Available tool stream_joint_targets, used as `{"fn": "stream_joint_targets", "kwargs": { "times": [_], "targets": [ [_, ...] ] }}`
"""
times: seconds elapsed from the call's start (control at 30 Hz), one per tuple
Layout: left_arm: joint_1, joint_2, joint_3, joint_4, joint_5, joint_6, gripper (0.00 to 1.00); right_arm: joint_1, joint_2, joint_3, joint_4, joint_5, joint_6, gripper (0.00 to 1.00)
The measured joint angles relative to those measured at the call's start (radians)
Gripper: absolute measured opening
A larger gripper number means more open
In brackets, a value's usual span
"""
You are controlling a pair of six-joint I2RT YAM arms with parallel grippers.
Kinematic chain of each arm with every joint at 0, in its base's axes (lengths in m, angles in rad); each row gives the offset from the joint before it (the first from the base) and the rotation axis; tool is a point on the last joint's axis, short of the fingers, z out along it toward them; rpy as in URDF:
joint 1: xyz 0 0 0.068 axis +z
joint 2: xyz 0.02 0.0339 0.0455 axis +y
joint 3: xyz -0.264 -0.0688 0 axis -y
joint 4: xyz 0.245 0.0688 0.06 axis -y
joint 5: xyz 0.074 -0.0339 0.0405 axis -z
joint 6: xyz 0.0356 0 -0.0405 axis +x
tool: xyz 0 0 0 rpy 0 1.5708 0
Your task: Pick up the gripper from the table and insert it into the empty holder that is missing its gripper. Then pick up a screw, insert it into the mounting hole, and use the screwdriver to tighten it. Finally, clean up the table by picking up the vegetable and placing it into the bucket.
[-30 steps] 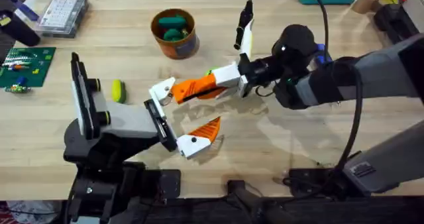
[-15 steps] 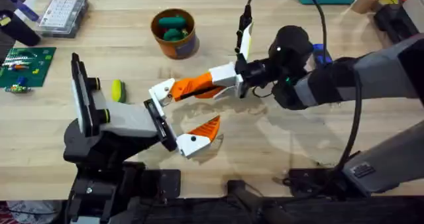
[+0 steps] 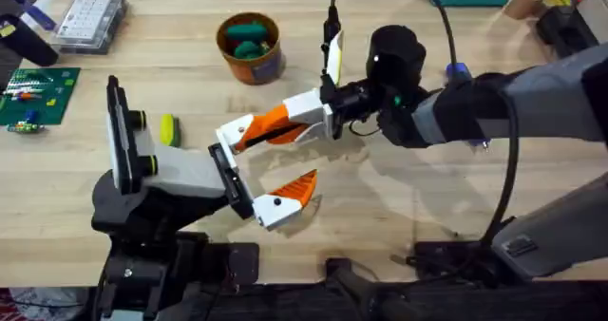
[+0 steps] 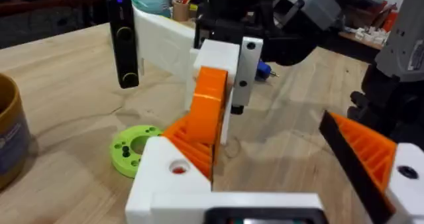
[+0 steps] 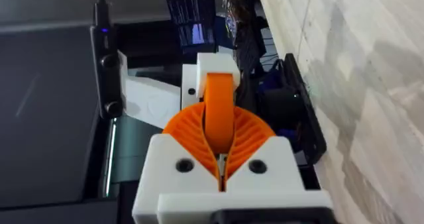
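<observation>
Gripper (image 3: 249,131) (white block, ribbed orange wedge) clamped in right gripper (image 3: 285,123) at black holder (image 3: 224,169).

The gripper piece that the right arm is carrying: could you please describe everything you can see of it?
The gripper is a white plastic block with a tapered orange ribbed wedge. The right gripper is shut on its orange part, holding it above the table, roughly level, white block leading toward the holder. In the overhead view the block sits right at the holder's upper black bracket; whether it is seated cannot be told. The right wrist view shows the orange wedge pinched between the two fingers.
</observation>
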Motion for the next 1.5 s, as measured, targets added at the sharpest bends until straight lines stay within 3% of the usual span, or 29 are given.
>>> {"fn": "stream_joint_targets", "kwargs": {
  "times": [0.97, 1.17, 1.5],
  "targets": [
    [0.010, 0.000, 0.000, -0.005, 0.015, -0.007, 0.988, 0.022, 0.000, 0.005, -0.021, 0.033, -0.032, 0.009],
    [0.006, 0.000, 0.000, -0.006, 0.032, -0.004, 0.988, 0.047, 0.000, 0.005, -0.035, 0.037, -0.040, 0.207],
    [0.004, 0.000, 0.001, -0.007, 0.041, -0.002, 0.988, 0.057, 0.000, 0.005, -0.035, 0.036, -0.043, 0.227]
  ]
}}
